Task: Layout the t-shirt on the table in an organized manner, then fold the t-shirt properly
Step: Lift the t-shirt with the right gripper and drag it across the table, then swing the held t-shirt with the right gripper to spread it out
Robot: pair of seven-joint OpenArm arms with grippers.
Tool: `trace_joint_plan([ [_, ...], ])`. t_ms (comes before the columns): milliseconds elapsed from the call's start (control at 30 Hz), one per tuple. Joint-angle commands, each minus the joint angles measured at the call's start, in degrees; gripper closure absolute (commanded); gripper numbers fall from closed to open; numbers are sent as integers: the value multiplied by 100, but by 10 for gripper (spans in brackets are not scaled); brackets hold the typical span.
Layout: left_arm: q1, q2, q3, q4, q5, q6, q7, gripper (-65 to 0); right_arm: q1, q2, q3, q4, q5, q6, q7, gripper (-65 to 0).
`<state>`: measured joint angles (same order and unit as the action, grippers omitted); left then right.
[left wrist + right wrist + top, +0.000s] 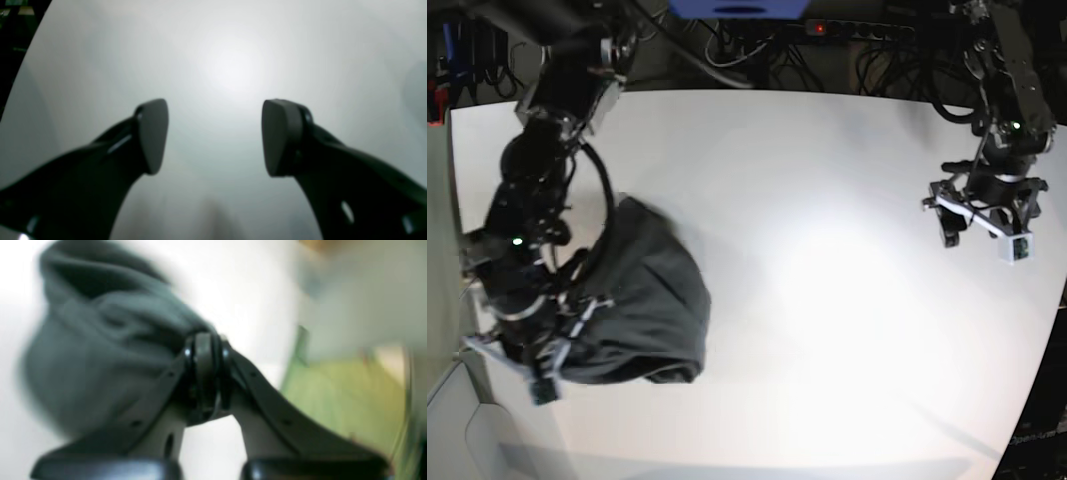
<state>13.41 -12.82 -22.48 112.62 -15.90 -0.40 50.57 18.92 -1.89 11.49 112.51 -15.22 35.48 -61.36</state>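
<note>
I see the t-shirt [632, 300] hanging in the air over the table, because my right gripper [205, 350] pinches its cloth tightly to spread it. My left gripper [215, 136] waits far from the t-shirt, jaws apart and empty.

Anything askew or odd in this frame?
Yes: the t-shirt is hanging in the air over the table, pinched by the right tool. The left tool hangs open and empty, far away.
</note>
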Motion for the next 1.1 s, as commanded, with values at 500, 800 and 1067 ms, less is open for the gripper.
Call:
trace_joint_plan([
  [500,-176,-59,19,92,-6,1,-120,-428,-516,193,-819,200,349,452,268,0],
  [800,-167,-59,2,92,-6,1,-120,-428,-1070,-149,-4247,182,-161,452,-444,0],
  [1067,-141,-59,-16,92,-6,1,-120,-428,-1061,-711,-4247,182,-152,452,-505,0],
])
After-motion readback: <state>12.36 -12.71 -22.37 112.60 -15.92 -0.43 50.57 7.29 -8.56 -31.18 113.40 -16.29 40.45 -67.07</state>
